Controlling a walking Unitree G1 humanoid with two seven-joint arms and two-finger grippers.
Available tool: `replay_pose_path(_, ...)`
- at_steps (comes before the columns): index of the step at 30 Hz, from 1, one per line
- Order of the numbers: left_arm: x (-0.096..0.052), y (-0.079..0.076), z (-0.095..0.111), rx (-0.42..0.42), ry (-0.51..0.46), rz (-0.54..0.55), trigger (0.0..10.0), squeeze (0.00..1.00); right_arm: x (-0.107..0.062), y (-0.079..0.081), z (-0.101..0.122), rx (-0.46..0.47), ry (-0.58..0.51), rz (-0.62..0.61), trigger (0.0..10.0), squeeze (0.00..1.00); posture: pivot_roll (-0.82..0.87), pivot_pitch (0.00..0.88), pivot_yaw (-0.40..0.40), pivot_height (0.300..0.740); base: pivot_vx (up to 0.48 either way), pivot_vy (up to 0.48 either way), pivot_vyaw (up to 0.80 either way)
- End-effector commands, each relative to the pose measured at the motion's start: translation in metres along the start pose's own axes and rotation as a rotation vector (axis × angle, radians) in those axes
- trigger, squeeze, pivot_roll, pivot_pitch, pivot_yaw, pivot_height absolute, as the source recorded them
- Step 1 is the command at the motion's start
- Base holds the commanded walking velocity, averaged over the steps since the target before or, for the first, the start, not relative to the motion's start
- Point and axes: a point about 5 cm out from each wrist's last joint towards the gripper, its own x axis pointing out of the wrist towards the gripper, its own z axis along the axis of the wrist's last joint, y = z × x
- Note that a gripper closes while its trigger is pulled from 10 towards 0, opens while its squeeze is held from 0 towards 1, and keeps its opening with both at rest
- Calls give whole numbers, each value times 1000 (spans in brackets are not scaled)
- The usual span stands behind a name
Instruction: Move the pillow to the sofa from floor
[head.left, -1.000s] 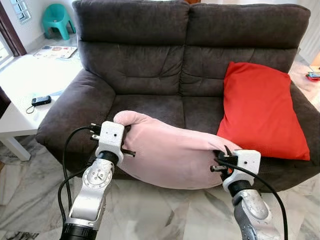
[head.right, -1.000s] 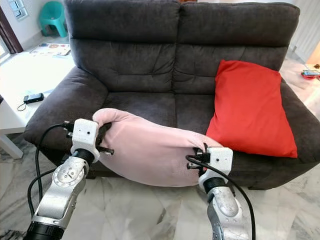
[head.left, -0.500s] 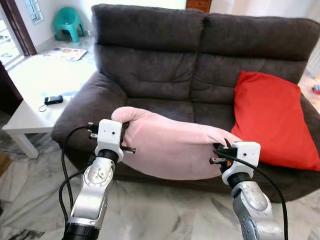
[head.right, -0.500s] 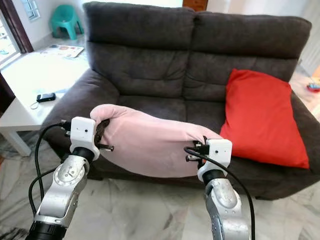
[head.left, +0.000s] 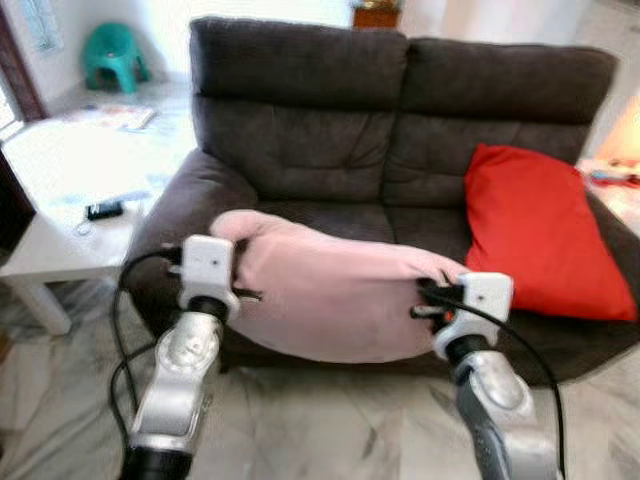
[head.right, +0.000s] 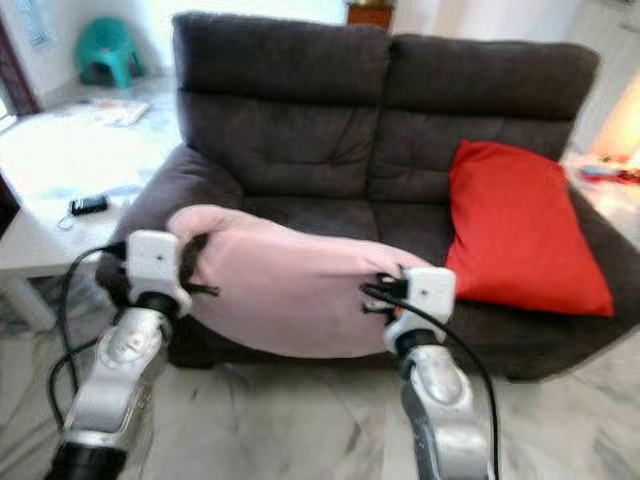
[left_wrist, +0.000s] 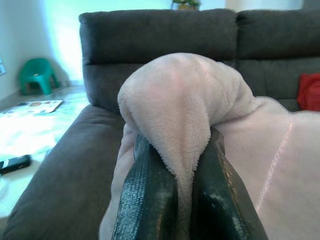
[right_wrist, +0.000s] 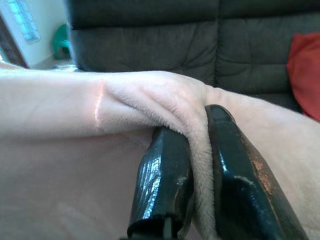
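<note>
Fingers (left_wrist: 145, 200) of the left gripper (left_wrist: 185, 200) are clamped tight on a bunched corner of the pink pillow (head.left: 330, 305), fabric pinched between both black pads. Right gripper (right_wrist: 197, 190) same deal, its fingers (right_wrist: 235, 185) squeezed onto a fold at the pillow's other end. In the eye views the left gripper sits left of centre, the right gripper right of centre, both at mid-height of the frame, with the pillow slung between them and sagging in the middle.

Pillow is off the floor, held up in front of the front edge of the dark grey sofa (head.left: 300, 130), centre of frame. Whether its underside touches the seat edge cannot be told; frames are a bit blurred.

Red cushion (head.left: 540, 235) leans on the sofa's right seat, right side of frame, against the backrest and armrest, just beside the right gripper's end of the pillow.

White low table (head.left: 60, 210) at the left edge, beside the sofa's left armrest, with a small dark device (head.left: 103, 210) on it. Teal plastic chair (head.left: 108, 58) in the upper left corner, well behind. Marble-pattern floor (head.left: 320, 430) along the bottom, under both silver arms.
</note>
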Motion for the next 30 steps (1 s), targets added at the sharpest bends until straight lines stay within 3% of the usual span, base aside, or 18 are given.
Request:
replay_pose_path(1, 3, 4, 12, 0, -48, 46, 10000, 0, 0, -15, 27, -19, -112, -66, 10000, 0, 26, 0, -81, 740, 0, 480, 0)
replay_pose_path(8, 4, 3, 13, 0, -48, 45, 10000, 0, 2, -12, 31, -16, -112, -55, 10000, 0, 23, 0, -79, 740, 0, 383, 0)
replay_pose_path(30, 4, 0, 18, 8, -66, 23, 10000, 0, 5, -1, 41, -16, -135, -7, 10000, 0, 28, 0, -77, 740, 37, 0, 0)
